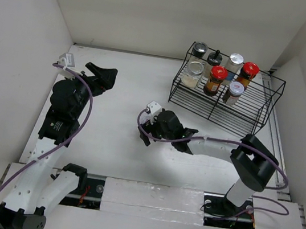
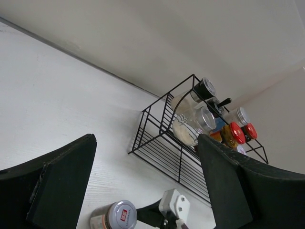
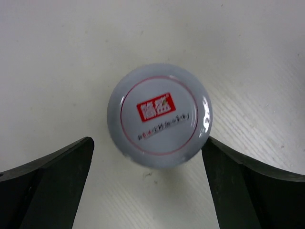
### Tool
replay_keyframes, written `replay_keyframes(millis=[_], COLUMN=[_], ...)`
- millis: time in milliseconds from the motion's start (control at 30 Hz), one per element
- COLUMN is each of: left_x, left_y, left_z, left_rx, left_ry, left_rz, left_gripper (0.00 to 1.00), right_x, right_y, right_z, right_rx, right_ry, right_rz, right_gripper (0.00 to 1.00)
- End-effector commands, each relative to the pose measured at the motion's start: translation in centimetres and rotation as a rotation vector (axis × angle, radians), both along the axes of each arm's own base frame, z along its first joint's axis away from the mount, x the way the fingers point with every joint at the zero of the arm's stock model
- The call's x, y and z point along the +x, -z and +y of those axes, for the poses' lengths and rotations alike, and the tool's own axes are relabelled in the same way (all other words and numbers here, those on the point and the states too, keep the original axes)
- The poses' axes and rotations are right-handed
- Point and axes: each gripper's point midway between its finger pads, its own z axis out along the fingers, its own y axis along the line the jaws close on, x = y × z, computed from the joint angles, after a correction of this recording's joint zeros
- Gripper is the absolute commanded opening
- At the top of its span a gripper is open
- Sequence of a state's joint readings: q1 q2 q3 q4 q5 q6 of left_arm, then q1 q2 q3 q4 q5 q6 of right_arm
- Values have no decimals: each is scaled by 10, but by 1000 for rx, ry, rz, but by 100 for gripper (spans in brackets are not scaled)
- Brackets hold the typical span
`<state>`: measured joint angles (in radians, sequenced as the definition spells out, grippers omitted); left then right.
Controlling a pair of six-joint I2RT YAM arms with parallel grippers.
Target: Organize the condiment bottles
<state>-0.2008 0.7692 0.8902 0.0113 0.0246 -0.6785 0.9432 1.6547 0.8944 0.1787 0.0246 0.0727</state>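
A jar with a silver cap and a red label (image 3: 159,114) stands on the white table, seen from straight above. My right gripper (image 3: 147,143) is open over it, one finger on each side, not touching. In the top view the right gripper (image 1: 144,126) hides this jar at mid-table. The jar also shows in the left wrist view (image 2: 114,217). Several other bottles stand in the black wire rack (image 1: 245,114) at the back right, among them a red-capped brown jar (image 1: 217,78) and a pale jar (image 1: 193,71). My left gripper (image 1: 106,76) is open and empty at the left.
White walls close the table on the left, back and right. The rack (image 2: 162,148) has bare shelf room at its front and right side. The right arm's purple cable loops over the table beside its elbow (image 1: 255,164).
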Motion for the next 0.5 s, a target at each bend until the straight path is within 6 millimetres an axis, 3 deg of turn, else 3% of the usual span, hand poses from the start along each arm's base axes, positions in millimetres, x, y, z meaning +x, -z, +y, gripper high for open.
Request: replay_keyframes(millis=[0,133,233,267,367,400,467], left_x=[-2,-5,-3,-3,-5,-5,-3], left_y=[-14,-12,-13,-13,-12,-12,-9], left_z=[0,-3,-2,-2,-3,-1,-4], left_rx=[-13,-12,-12,-12,-13,-13,-11], left_ry=[5,25,15,15,25,14,28], left_rz=[-58,-58,-58,-58,-60,-60,-51], left_gripper=[83,83,83,83,83,83,83], right_x=[36,47,50,50,51,49,51], right_y=[-36,-32,-38,-45,-62,-96,-136], right_z=[24,38,45,45,32,23,1], right_rx=[85,127,157,175,189,237,282], right_ry=[70,71,82,87,131,149,211], right_rz=[-129,-157,-153,-155,-189,-229,-297], right_gripper=[100,98,78,66,55,55,55])
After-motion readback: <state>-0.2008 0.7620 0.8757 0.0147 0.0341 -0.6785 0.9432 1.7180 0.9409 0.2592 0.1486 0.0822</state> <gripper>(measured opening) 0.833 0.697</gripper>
